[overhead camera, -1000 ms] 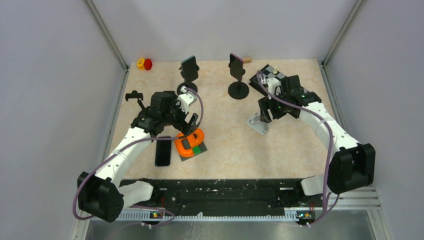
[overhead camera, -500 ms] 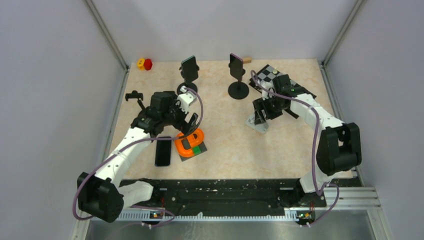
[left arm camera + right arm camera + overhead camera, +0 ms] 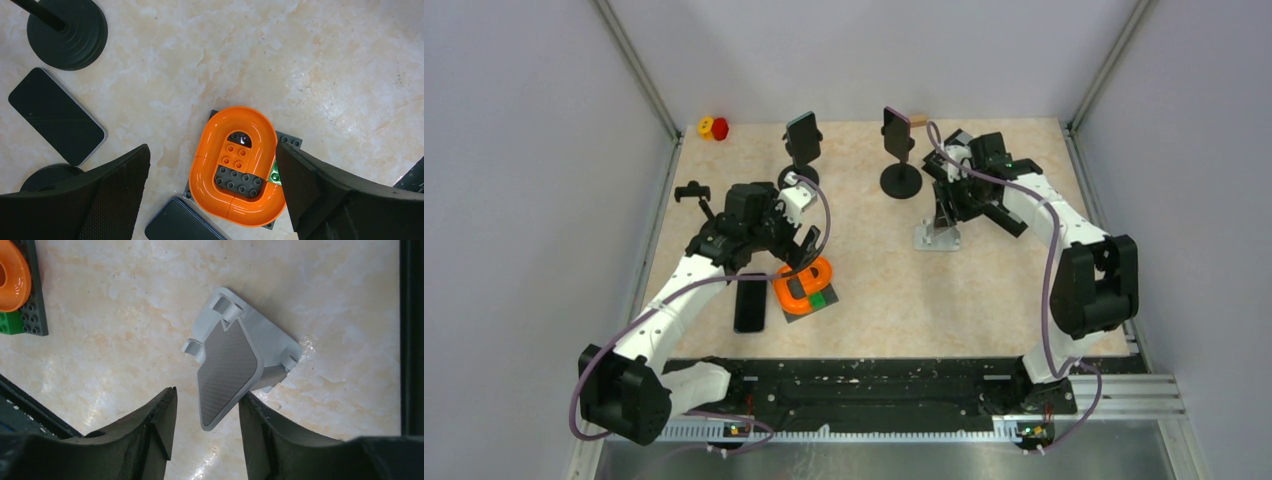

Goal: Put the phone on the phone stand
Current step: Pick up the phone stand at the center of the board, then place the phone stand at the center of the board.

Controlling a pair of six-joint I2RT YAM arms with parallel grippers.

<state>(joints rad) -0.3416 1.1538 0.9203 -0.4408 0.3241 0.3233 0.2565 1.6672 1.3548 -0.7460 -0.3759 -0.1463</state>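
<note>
The black phone (image 3: 750, 303) lay flat at lower left of the overhead frame, long axis near-to-far, just beside the orange Duplo track (image 3: 803, 286). The left gripper (image 3: 210, 165), nearer to it, hovered over that track with jaws wide and empty. Farther off at right, the right gripper (image 3: 207, 420) straddled the grey folding phone stand (image 3: 227, 365), jaws half-parted, not clamped.
</note>
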